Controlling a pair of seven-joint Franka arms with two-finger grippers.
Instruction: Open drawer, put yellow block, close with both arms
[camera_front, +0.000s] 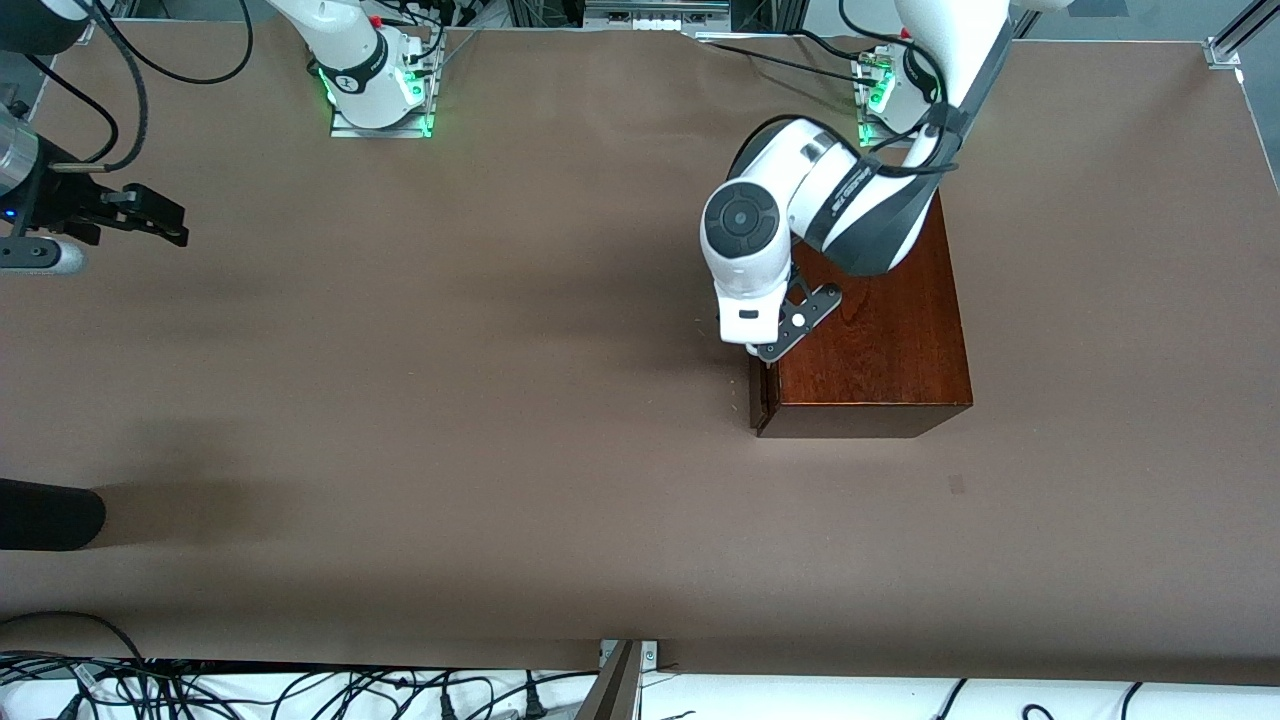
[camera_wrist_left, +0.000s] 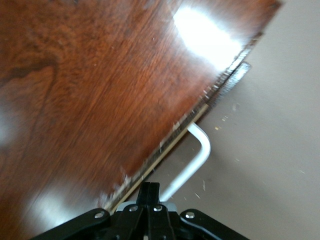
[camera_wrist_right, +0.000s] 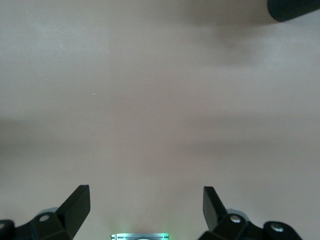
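Step in hand, as I read it: opening the drawer (camera_wrist_left: 220, 97). It is looking shut or barely cracked, its dark front sitting flush with the end of the wooden box (camera_front: 880, 340), right of centre in the front view. No yellow block is showing in any of the 3 views, so I cannot say where it is.

I am holding the left gripper (camera_wrist_left: 149, 192) low at the drawer end of the box, just beside its top edge. In the left wrist view the fingers are pressed together, at the bottom centre of the frame, right at the white handle (camera_wrist_left: 192, 160). They are looking clenched on the bar or just against it; the actual contact is hidden under the fingertips, so I am not calling it a firm grip.

The right gripper (camera_wrist_right: 145, 200) is waiting at the left edge of the front view, over bare table (camera_front: 450, 400), fingers spread wide, holding nothing.

Next move, in my judgement: opening the left gripper and lifting it off the handle, without pulling the drawer. The bar is thin and round, so the fingers may be slipping off if I am pulling at an angle. The box may also be dragging along the table instead of the drawer sliding.
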